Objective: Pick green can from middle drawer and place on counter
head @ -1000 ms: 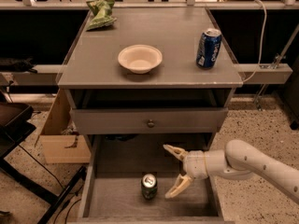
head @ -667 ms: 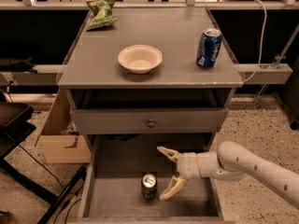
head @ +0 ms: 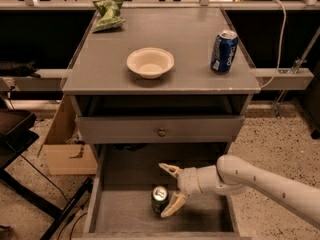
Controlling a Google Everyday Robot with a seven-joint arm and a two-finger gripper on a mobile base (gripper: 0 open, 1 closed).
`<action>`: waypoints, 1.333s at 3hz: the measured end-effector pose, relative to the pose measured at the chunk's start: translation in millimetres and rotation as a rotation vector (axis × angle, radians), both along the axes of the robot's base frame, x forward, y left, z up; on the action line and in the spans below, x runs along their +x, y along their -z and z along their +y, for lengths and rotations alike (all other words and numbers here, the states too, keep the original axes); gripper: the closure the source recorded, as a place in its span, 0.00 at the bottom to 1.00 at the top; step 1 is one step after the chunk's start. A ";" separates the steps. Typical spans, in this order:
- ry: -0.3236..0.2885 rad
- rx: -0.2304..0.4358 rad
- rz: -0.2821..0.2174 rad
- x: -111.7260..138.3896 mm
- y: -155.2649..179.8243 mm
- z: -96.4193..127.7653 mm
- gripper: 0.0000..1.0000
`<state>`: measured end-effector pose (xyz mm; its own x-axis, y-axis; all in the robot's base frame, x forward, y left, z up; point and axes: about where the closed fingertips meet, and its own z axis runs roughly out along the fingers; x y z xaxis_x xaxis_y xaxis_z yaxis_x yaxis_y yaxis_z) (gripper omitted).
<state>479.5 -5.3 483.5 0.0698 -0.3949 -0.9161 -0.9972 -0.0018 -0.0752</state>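
Observation:
The green can (head: 159,199) stands upright on the bare floor of the open middle drawer (head: 120,211), near its front. My gripper (head: 169,191) reaches in from the right on a white arm and is open. Its lower finger (head: 172,205) lies right beside the can's right side and its upper finger (head: 169,169) points over the drawer floor behind the can. The jaws are spread and not closed around the can. The counter (head: 190,44) is the flat grey top of the cabinet above.
On the counter stand a pale bowl (head: 150,62), a blue can (head: 223,51) at the right and a crumpled green bag (head: 108,11) at the back left. A closed drawer front with a knob (head: 161,132) sits above the open drawer. A cardboard box (head: 62,144) stands left.
My gripper has moved left across the drawer toward the green can, still open. The can has not moved.

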 end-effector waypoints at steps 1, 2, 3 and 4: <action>0.006 -0.007 0.036 6.8 29.1 9.2 0.00; 0.002 -0.007 0.056 11.2 43.2 16.9 0.00; -0.004 -0.018 0.078 1.3 61.7 18.5 0.19; -0.011 -0.026 0.097 -18.5 73.9 19.1 0.50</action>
